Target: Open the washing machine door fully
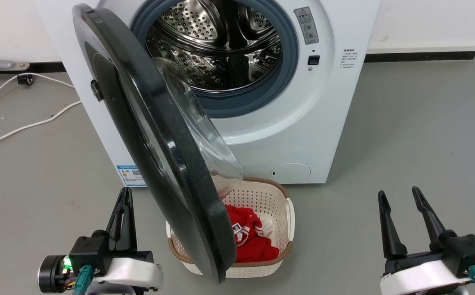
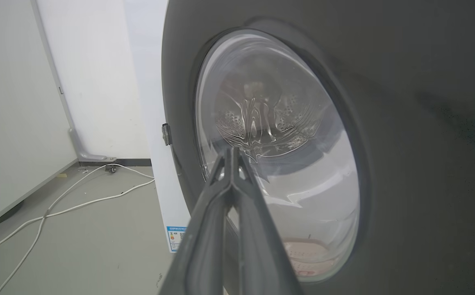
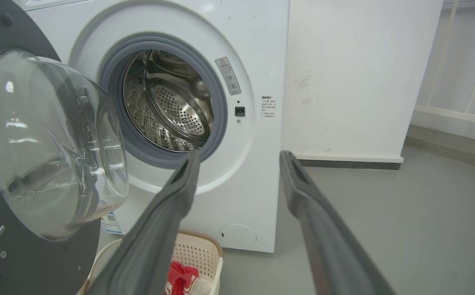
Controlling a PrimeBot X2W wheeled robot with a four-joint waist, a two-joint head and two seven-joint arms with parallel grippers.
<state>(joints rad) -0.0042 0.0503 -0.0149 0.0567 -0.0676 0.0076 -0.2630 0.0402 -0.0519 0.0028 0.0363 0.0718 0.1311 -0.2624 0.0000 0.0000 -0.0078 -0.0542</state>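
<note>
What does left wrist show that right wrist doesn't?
Left wrist, not right: the outer face of the washing machine door, white cables on the floor, the shut left tool. Right wrist, not left: the door's inner side, the warning label, the open right tool, the red garment in the basket. Both: the door, white machine, floor, and the steel drum, seen through the door glass in left wrist.

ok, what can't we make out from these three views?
Head view: the washing machine door hides the left side of the basket and part of the red clothing.
Head view: the label print on the machine front is too small to read.
Left wrist view: the left gripper overlaps the door, so contact cannot be told.
Right wrist view: the door's left part is cut off by the picture's edge.
</note>
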